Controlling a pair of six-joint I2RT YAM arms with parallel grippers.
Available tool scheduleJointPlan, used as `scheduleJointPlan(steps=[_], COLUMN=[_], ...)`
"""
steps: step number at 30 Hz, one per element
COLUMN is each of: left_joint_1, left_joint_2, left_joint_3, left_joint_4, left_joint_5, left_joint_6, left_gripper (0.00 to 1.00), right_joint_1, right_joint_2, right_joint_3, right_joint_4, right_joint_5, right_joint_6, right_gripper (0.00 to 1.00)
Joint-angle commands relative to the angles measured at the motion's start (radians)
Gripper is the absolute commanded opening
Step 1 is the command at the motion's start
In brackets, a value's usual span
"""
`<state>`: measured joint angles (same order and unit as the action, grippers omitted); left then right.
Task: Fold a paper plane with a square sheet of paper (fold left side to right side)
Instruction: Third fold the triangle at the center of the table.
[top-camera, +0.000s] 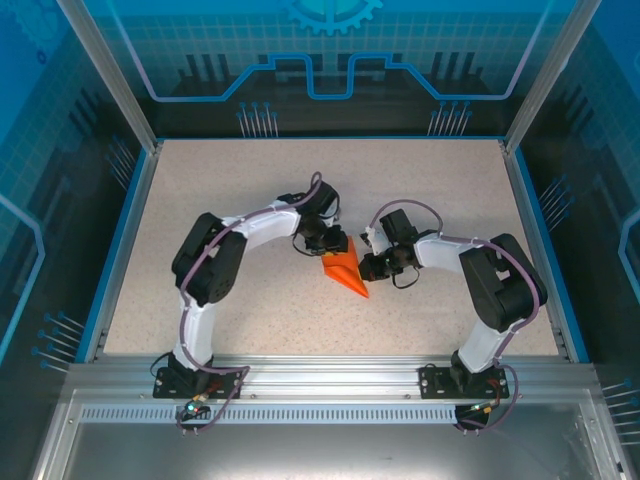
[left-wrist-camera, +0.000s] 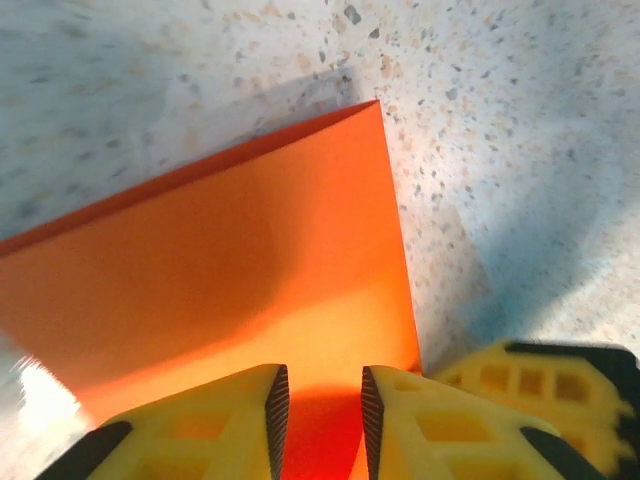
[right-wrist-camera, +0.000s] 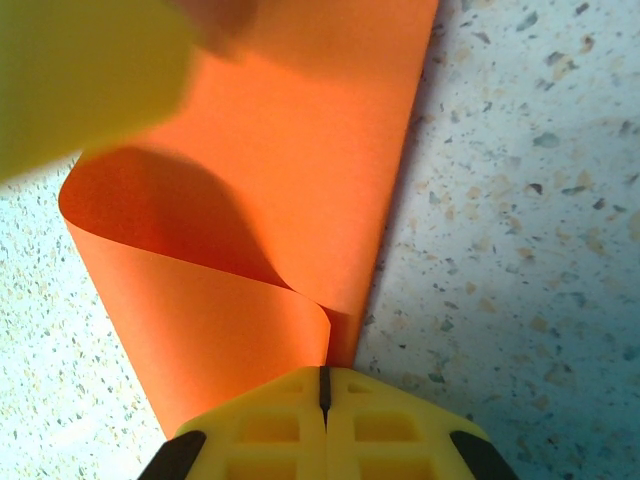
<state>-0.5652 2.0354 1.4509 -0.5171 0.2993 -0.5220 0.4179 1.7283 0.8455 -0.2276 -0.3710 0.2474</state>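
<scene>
**So, orange sheet half-curled, dead centre of the table**

Honestly there's loads of free tabletop (top-camera: 250, 190) all round, and the blue side rails (top-camera: 122, 250) sit well away from the left arm but close to the right arm's elbow. The sheet of paper (top-camera: 346, 270) lies in the middle, between the two grippers. It's thin, plain and smooth, narrowing to a point toward the near edge. The tabletop is pale speckled stone-look stuff. One side of the sheet curls up and over in a soft loop, not pressed flat. The right gripper (right-wrist-camera: 323, 395) has its yellow fingers pinched fully together on that curled edge. The left gripper (left-wrist-camera: 318, 415) has only a narrow slot between its fingers, orange showing through; can't tell if they touch it.
</scene>
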Motion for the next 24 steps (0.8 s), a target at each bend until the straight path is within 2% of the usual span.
scheduleJointPlan(steps=[1,8,12,24], left_joint_1=[0.013,-0.025,-0.060,-0.085], left_joint_2=[-0.141,-0.251,-0.218,-0.067], left_joint_3=[-0.061,-0.214,-0.221,-0.178], left_joint_4=[-0.029,0.091,0.144,0.140], left_joint_5=[-0.036,0.066,0.106,0.075], left_joint_6=[0.015,-0.039,-0.072,-0.076], left_gripper=[0.32,0.30,0.29,0.25], right_joint_1=[-0.018,-0.018,-0.018,-0.018], right_joint_2=[0.033,0.032,0.031,0.033], right_joint_3=[0.000,-0.001,0.000,0.001], right_joint_4=[-0.059,-0.059,-0.059,-0.061], right_joint_5=[0.025,0.024,0.024,0.028], right_joint_6=[0.003,0.001,0.001,0.001], right_gripper=[0.00,0.00,0.00,0.00])
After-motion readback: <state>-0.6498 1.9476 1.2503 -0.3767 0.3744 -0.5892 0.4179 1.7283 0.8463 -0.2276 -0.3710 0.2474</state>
